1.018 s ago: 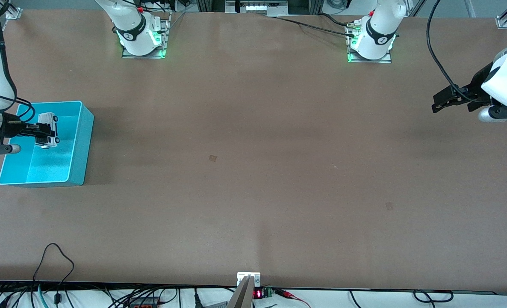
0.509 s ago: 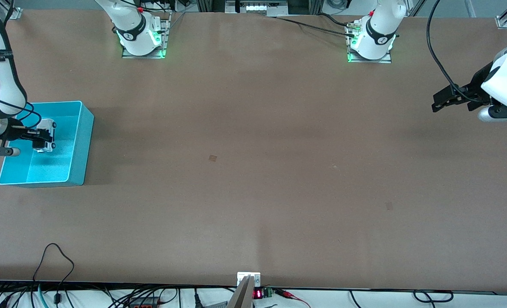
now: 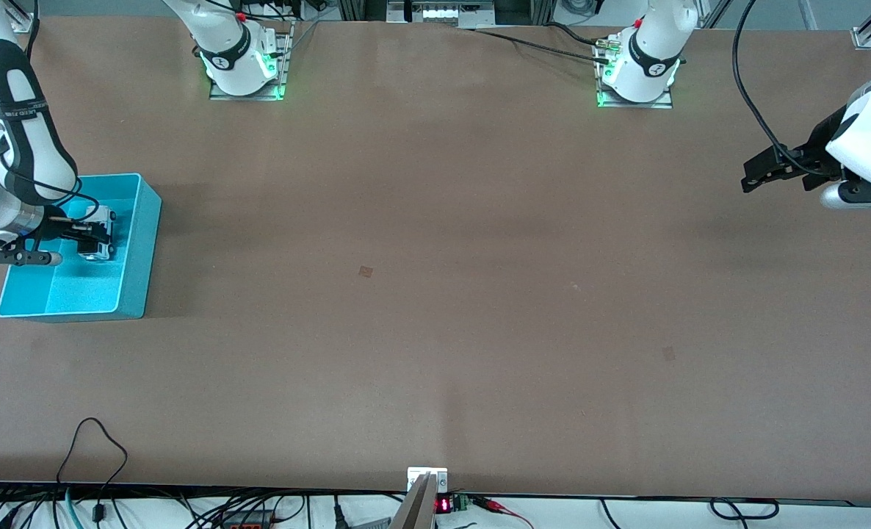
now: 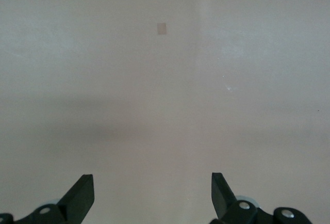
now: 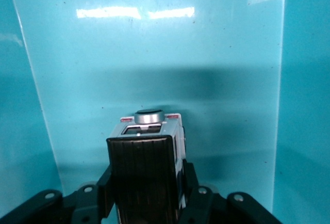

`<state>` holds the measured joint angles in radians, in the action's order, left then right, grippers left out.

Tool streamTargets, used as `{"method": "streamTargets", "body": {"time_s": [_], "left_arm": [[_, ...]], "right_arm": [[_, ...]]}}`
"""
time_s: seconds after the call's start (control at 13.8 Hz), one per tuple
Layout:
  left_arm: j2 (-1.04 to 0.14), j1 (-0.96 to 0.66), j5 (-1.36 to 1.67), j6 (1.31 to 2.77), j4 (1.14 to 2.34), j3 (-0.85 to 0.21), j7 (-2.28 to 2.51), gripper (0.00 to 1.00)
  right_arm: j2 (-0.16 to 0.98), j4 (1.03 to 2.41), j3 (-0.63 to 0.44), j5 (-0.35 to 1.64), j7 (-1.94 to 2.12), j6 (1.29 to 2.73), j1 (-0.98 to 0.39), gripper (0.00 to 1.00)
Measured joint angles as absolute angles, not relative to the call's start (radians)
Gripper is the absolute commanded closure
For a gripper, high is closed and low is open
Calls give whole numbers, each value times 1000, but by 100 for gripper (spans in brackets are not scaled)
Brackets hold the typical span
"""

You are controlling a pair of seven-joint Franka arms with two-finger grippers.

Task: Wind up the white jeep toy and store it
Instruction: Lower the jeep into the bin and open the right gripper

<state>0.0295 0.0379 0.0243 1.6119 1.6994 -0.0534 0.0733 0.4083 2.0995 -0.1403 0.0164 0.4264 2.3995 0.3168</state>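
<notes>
1. The right gripper [image 3: 92, 236] is down inside the turquoise bin [image 3: 136, 294] at the right arm's end of the table, its fingers clamped on the sides of the white jeep toy [image 3: 100, 236]. In the right wrist view the toy car [image 5: 147, 170] sits between the two pads, black roof toward the camera, with the bin's floor just past it.

2. Whether the wheels touch the floor of the bin cannot be told. If the fingers open while the car hangs above it, the car could drop and land on its side or bounce.

3. If the spring is wound, as the task asks, a release onto the wheels may send the car rolling into a wall of the bin — it might tip or climb the wall, though the walls look tall next to such a small car.

4. Lifting out carelessly is another risk — a finger could catch the car and drag it, or the gripper could knock the rim and shift the bin.

5. The left gripper [image 3: 762, 170] waits over bare table [image 3: 435, 294] at the left arm's end, fingers spread wide and holding nothing; it poses little risk.
</notes>
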Motion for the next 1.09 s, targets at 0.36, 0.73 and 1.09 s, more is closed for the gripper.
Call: {"method": "streamTargets", "body": {"time_s": [0.36, 0.73, 1.09], "left_arm": [[29, 38, 24, 1612, 1699, -53, 73, 0], [29, 38, 24, 1612, 1699, -54, 73, 0], [30, 37, 24, 1611, 1699, -54, 73, 0]], "right_arm": [[422, 2104, -140, 16, 423, 2412, 317, 80], [422, 2104, -139, 16, 422, 2414, 316, 14], [421, 2090, -136, 16, 422, 2417, 314, 0]]}}
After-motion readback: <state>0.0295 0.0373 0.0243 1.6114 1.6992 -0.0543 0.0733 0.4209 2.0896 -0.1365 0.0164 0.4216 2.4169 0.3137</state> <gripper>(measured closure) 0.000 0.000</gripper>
